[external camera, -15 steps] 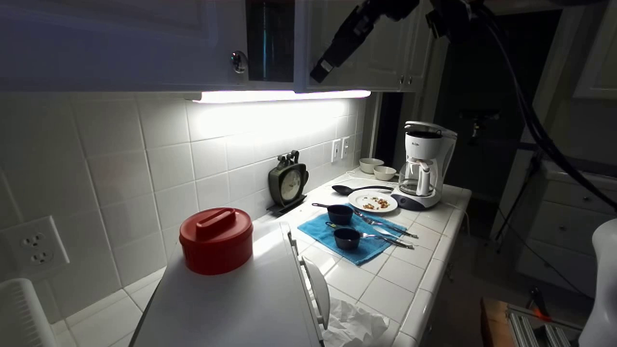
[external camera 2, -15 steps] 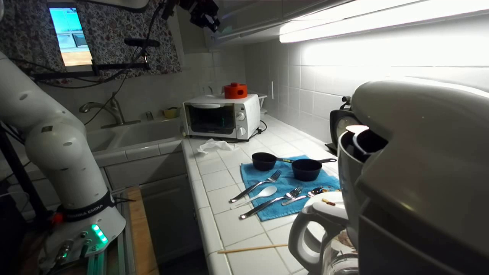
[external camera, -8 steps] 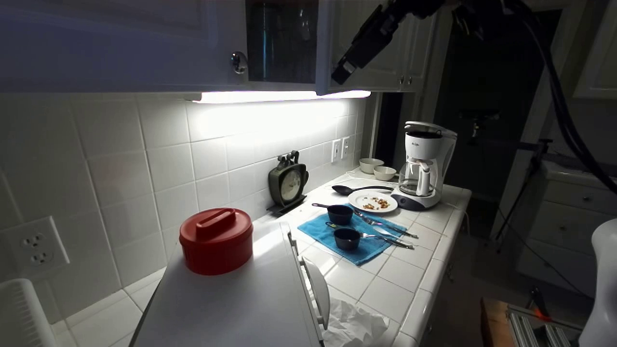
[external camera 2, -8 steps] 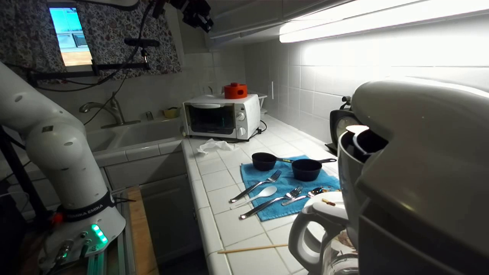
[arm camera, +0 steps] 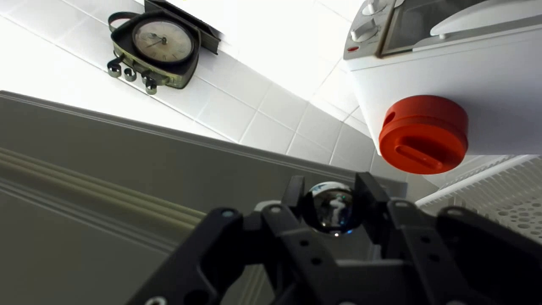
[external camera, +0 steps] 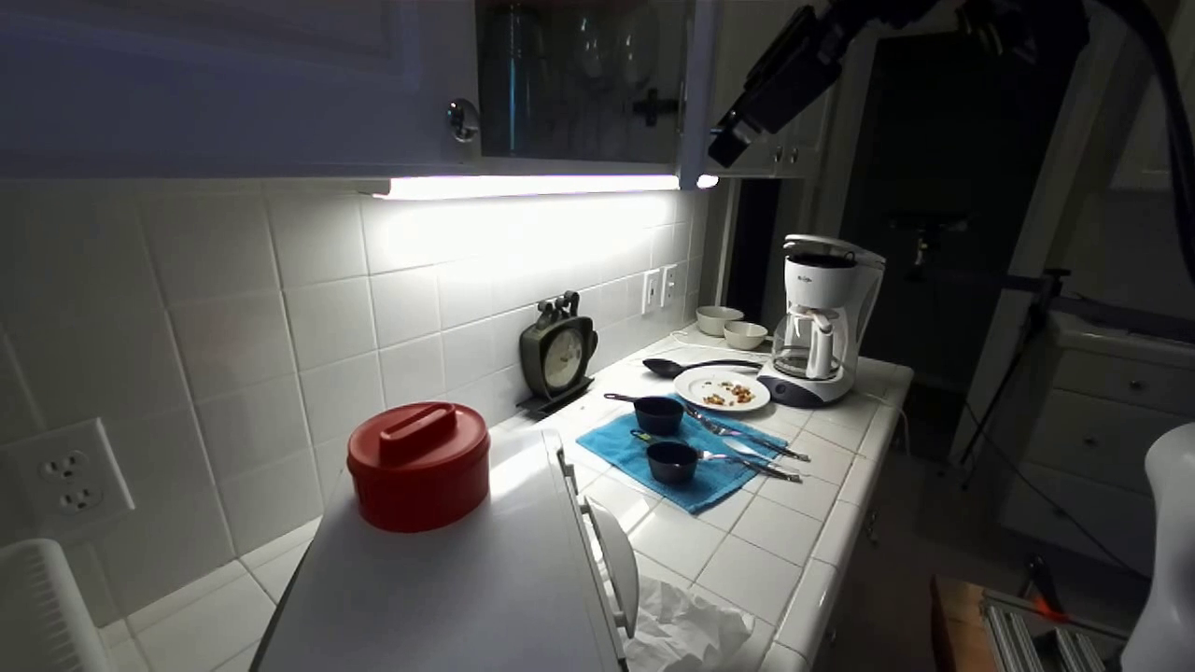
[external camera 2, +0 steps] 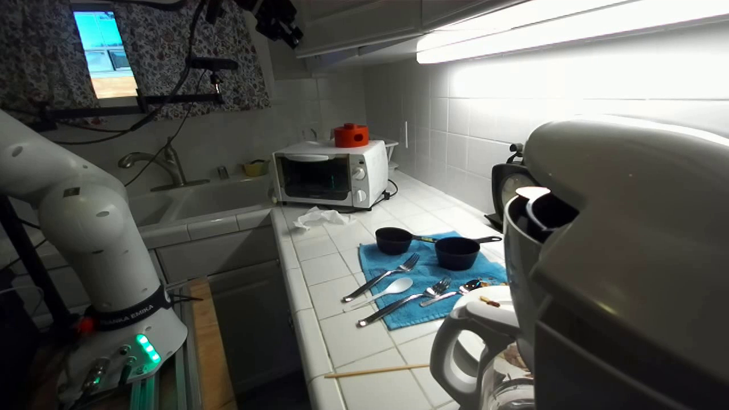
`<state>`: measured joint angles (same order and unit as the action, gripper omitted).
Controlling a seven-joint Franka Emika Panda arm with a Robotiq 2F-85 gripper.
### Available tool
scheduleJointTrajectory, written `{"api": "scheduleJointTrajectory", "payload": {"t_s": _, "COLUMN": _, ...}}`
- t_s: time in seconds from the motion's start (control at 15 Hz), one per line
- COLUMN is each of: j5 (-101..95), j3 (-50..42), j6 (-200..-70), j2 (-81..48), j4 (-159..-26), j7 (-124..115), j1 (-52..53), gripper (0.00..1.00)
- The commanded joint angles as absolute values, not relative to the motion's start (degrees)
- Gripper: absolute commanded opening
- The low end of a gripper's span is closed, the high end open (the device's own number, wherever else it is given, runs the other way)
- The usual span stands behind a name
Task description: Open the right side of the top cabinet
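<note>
Two fingers (arm camera: 293,192) of the gripper (arm camera: 330,188) are closed around the knob (arm camera: 332,210) of the right door (arm camera: 169,173), angled out from the cabinet (external camera: 560,167).

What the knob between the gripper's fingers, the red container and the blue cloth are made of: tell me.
Knob: likely polished metal, perhaps chrome-plated; it reflects like a mirror.
Red container: probably plastic, satin; even colour, with a moulded ridge on top.
Blue cloth: matte fabric, possibly towelling; it lies flat without sheen, the weave too fine to tell.
</note>
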<state>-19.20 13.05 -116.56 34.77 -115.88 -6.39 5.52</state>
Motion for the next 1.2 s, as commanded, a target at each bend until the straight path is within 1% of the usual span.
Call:
{"api": "scheduleJointTrajectory", "payload": {"t_s": 0.0, "j5": -17.77, "j3": 12.57, "j6": -111.37, "j2": 39.84, "j4": -121.57, "j7": -8.22, "j1": 4.71, "gripper": 0.11}}
{"api": "scheduleJointTrajectory", "payload": {"t_s": 0.4, "j5": -17.67, "j3": 12.52, "j6": -105.56, "j2": 43.80, "j4": -123.56, "j7": -10.33, "j1": 4.36, "gripper": 0.11}}
{"api": "scheduleJointTrajectory", "payload": {"t_s": 0.47, "j5": -17.70, "j3": 12.32, "j6": -104.21, "j2": 44.22, "j4": -124.44, "j7": -10.70, "j1": 4.26, "gripper": 0.09}}
{"api": "scheduleJointTrajectory", "payload": {"t_s": 0.53, "j5": -17.71, "j3": 12.03, "j6": -103.39, "j2": 44.65, "j4": -125.37, "j7": -11.06, "j1": 4.10, "gripper": 0.04}}
{"api": "scheduleJointTrajectory", "payload": {"t_s": 0.67, "j5": -17.56, "j3": 11.45, "j6": -102.26, "j2": 45.17, "j4": -126.62, "j7": -11.57, "j1": 3.88, "gripper": 0.00}}
{"api": "scheduleJointTrajectory", "payload": {"t_s": 0.73, "j5": -17.54, "j3": 11.37, "j6": -101.78, "j2": 45.30, "j4": -127.08, "j7": -11.88, "j1": 3.86, "gripper": 0.00}}
{"api": "scheduleJointTrajectory", "payload": {"t_s": 0.93, "j5": -17.53, "j3": 11.18, "j6": -101.08, "j2": 45.21, "j4": -127.93, "j7": -12.04, "j1": 3.93, "gripper": 0.04}}
{"api": "scheduleJointTrajectory", "payload": {"t_s": 1.13, "j5": -17.39, "j3": 11.18, "j6": -100.56, "j2": 45.16, "j4": -128.18, "j7": -12.18, "j1": 4.04, "gripper": 0.04}}
